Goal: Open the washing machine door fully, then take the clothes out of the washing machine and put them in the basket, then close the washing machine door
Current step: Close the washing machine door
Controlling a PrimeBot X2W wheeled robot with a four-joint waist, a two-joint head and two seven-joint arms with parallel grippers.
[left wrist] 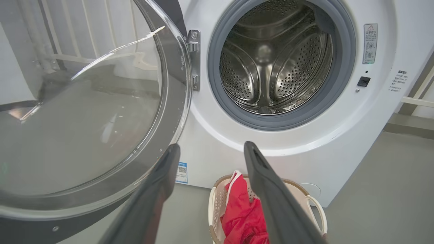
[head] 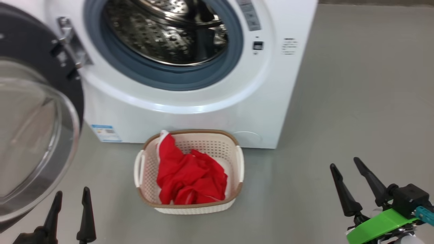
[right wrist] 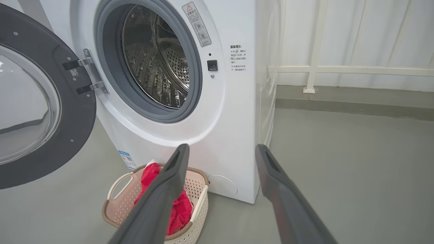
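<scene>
Now the red clothes (head: 190,176) lie bunched in the basket (head: 190,131), covering its middle and right part. One white-trimmed corner is draped up against the rear-left rim. The cream basket stands on the grey floor (head: 356,101) just in front of the washing machine (head: 210,118), below the round opening and near the white front panel. Above it, the steel drum (head: 162,30) shows its perforated wall inside the grey gasket (head: 190,76). A blue label sticker (head: 105,133) sits low on the machine's front, left of the basket.

The washing machine door (head: 30,40) is swung wide to the left on its metal hinge (head: 69,42). Its clear bowl window bulges outward inside the black ring.

The left hand (head: 72,190) hangs at the lower left of the head view, close under the door's lower edge, fingers spread and holding nothing. Whether it touches the door cannot be told. The right hand (head: 344,162) hangs over the floor at the lower right, well apart from the basket. Its fingers are also spread and hold nothing, and a green part (head: 379,225) sits at its wrist.
</scene>
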